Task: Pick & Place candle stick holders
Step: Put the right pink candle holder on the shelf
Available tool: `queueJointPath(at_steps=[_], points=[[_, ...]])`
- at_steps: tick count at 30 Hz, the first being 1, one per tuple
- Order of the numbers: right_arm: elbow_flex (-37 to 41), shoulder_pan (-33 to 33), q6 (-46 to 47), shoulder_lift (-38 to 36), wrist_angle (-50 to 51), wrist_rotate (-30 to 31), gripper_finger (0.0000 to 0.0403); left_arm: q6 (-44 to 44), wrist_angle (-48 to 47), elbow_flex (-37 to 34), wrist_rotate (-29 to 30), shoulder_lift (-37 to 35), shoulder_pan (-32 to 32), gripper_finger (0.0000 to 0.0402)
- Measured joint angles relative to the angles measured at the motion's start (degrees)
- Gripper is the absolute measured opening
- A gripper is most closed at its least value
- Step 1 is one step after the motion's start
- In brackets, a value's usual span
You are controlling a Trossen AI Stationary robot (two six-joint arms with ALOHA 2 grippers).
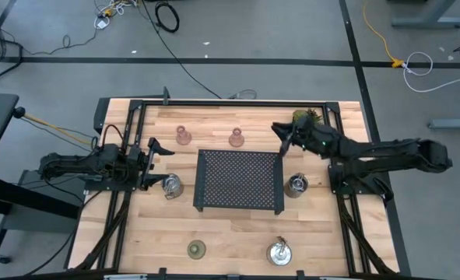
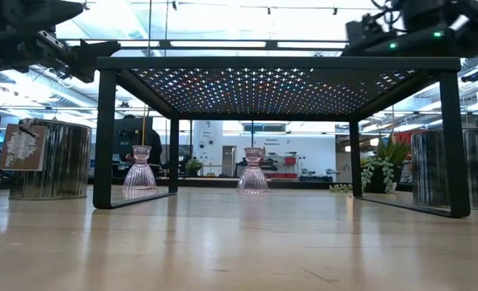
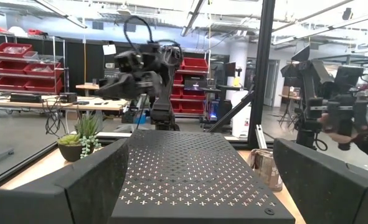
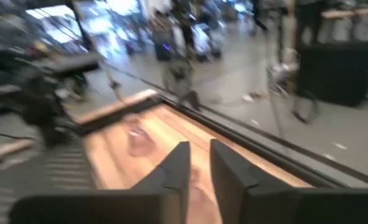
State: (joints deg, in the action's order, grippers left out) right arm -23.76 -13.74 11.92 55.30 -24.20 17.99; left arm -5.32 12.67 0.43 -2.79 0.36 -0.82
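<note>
My bench (image 1: 230, 241) is a pale wooden top, and the largest thing on it is one black perforated tray (image 1: 239, 180), standing on legs at the middle.

I count six candle stick holders around it. Three are shiny silver: one (image 1: 171, 185) just off the tray's left side, one (image 1: 297, 184) just off its right side, and one (image 1: 279, 252) near the front edge, right of centre. In the low view the two side ones show as ribbed metal cylinders; the left one (image 2: 51, 159) carries a hanging tag, its writing too small for me to read, and the right one (image 2: 452, 166) stands partly behind a tray leg. Two are translucent pink (image 1: 183, 135) (image 1: 236, 138), upright behind the tray and well apart from each other. One is olive-green (image 1: 196, 250), near the front edge, left of centre.

One small green plant (image 1: 306, 118) sits at the back right.

My left tool (image 1: 158, 163) hangs at the left of the bench, just beside the left silver holder, its fingers (image 3: 87, 180) spread wide and empty. My right tool (image 1: 282, 138) is over the back right of the bench beside the plant, its fingers (image 4: 174, 168) close together with a narrow gap, nothing between them.
</note>
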Motion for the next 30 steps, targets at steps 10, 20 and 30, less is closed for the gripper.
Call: queueJointPath(at_steps=[10,20,30], points=[[-17.06,-6.5,-1.9,16.16,16.11,1.17,0.0252,0.0,-0.02,-0.01,0.09,0.0,-0.02,0.0399],[-26.47,-6.05,-2.96,33.01,16.23,-1.11,0.0308,-0.02,-0.02,0.0,0.17,0.0,-0.01,0.0399],[-29.78,-6.03,-3.41,38.4,16.42,-5.03,0.03,0.04,-0.04,-0.01,0.2,-0.01,0.0,0.0399]])
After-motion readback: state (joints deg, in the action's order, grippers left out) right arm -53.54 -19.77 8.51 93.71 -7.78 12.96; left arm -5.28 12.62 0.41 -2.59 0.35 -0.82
